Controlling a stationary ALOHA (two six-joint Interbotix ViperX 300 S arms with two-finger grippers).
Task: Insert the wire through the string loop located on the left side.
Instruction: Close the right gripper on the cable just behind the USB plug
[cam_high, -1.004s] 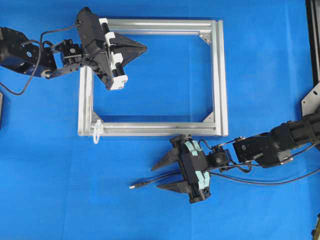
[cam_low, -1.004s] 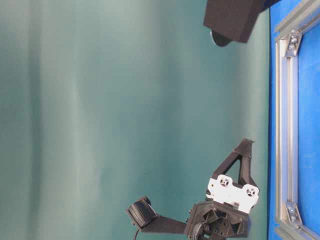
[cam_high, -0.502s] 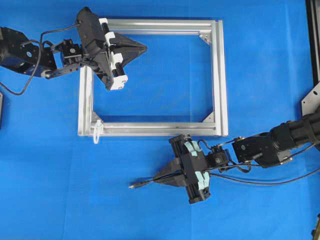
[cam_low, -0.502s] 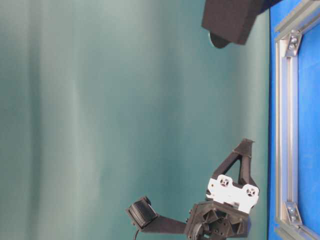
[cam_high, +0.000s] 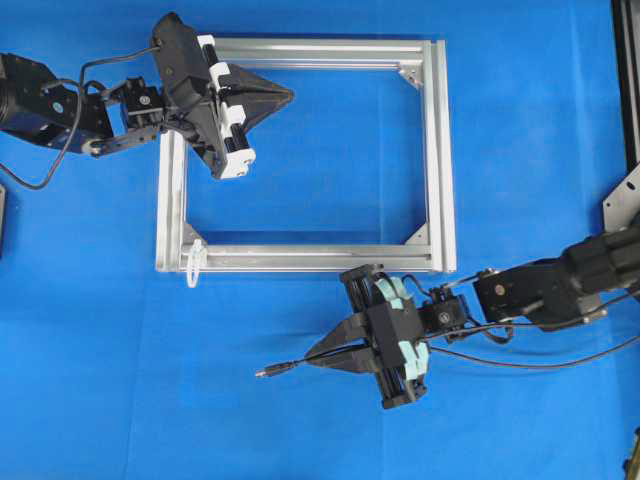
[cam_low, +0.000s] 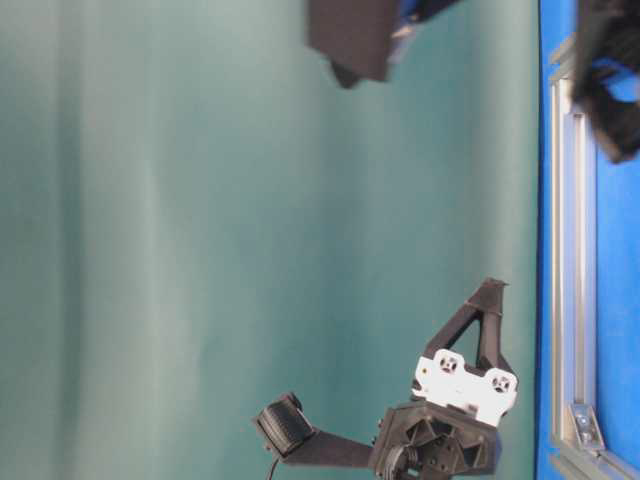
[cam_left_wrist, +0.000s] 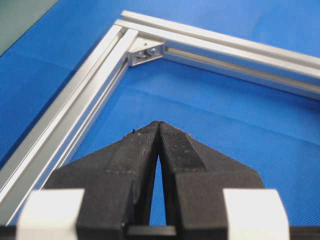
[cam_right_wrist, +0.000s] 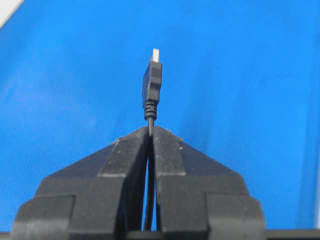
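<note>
The grasp looks made, and the carry to the loop is the step in hand; the right claw is clenched on the wire just behind its plug, and the right wrist view shows the plug standing straight out past the pinched tips, silvery end forward. In the overhead view the plug end points to the left over the blue table, in front of the near rail of the silver frame; the rest of the wire trails back to the right under the arm.

The string loop hangs at the near left corner of the frame, a thin white ring sticking out past the rail; it sits well apart from the plug, to the left and a little farther back. The next move, as I judge it, calls for carrying the plug toward that corner and lining its tip with the loop's opening, which is small and limp; a slight miss would likely push the string aside rather than pass through.

The left claw is clenched with nothing in it, tips meeting in the left wrist view; it hangs over the far left part of the frame, away from the loop. The frame's near rail lies just beside the path; the trailing wire could drag.
</note>
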